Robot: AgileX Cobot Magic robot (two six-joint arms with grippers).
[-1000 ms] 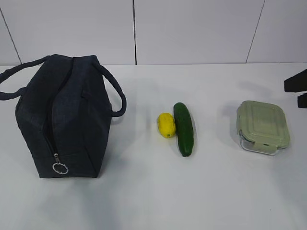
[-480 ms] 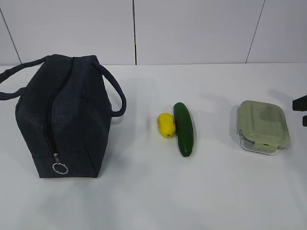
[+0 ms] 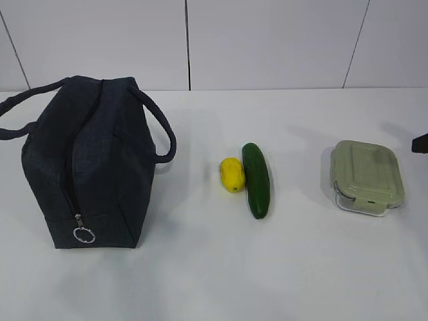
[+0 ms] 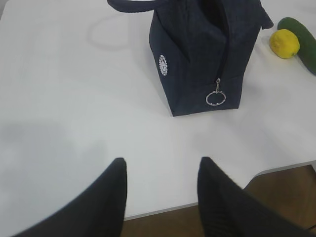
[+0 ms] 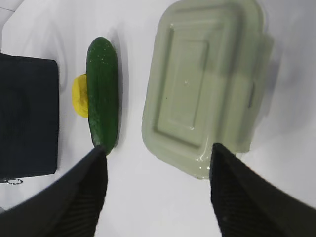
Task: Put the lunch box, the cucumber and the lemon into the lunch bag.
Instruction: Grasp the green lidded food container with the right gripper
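The dark navy lunch bag [image 3: 93, 160] stands upright at the left, its ring pull [image 3: 83, 235] hanging low on the near end. To its right the yellow lemon [image 3: 231, 174] lies against the dark green cucumber [image 3: 256, 179]. Further right sits the lunch box [image 3: 366, 177] with its sage-green lid on. My right gripper [image 5: 158, 150] hovers open above the table just short of the lunch box [image 5: 202, 84], holding nothing. Only a dark sliver of that gripper [image 3: 421, 142] shows in the exterior view. My left gripper [image 4: 162, 165] is open and empty near the table's front edge, well short of the bag [image 4: 197, 54].
The table is white with a pale panelled wall behind it. In the left wrist view the table's front edge [image 4: 276, 170] runs below my fingertips, with brown floor below. Bare table lies between the bag and the lemon, and between the cucumber and the lunch box.
In the exterior view my right gripper has drawn back to the right, from two dark pieces beside the lunch box to a sliver at the frame's edge. The objects have not moved.
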